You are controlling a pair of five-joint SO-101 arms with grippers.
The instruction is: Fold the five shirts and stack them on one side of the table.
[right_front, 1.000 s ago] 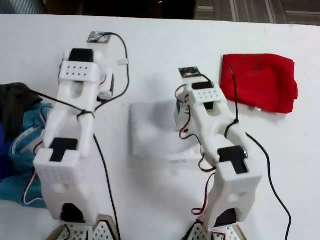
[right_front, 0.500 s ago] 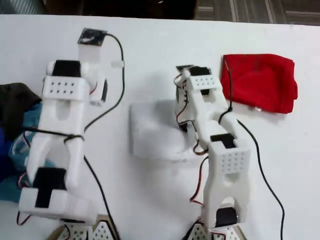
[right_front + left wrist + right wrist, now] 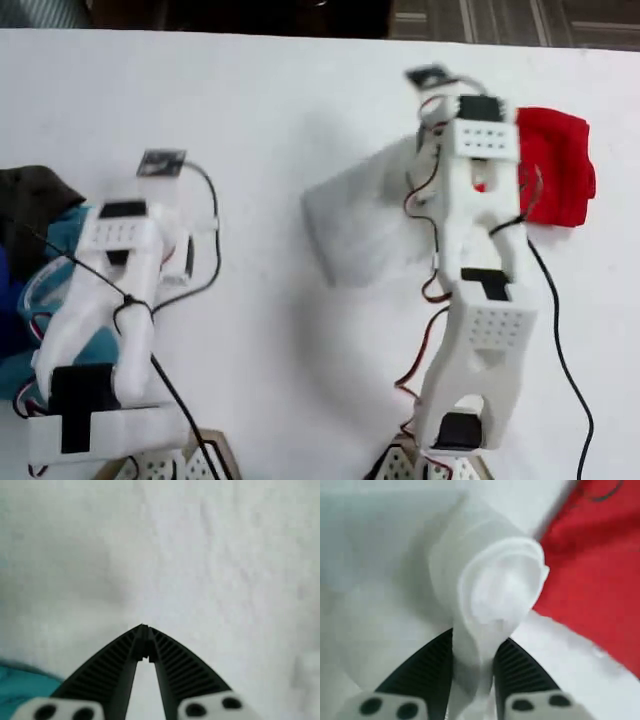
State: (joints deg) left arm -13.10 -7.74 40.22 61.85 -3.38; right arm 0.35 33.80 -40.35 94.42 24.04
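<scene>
Two grippers are in two different states. The right gripper (image 3: 472, 652) is pinched narrow on a bunched fold of the white cloth shirt (image 3: 495, 595). The cloth is squeezed between its black ribbed fingers (image 3: 427, 667) and swells into a rounded roll just ahead of the tips. In the high view the white cloth shirt (image 3: 360, 220) spreads from under that gripper toward the left arm's side, lying aslant over the white table (image 3: 250, 90). Whether it rests on the surface cannot be told. The folded red cloth shirt (image 3: 560, 165) lies flat just beside this gripper on its outer side, partly hidden under the right arm.

The left gripper (image 3: 145, 635) has its tips pressed together with nothing between them, above bare table. A heap of loose shirts (image 3: 65, 235), teal over black, lies at its outer side. A teal edge of the heap shows near the gripper's base in the left wrist view.
</scene>
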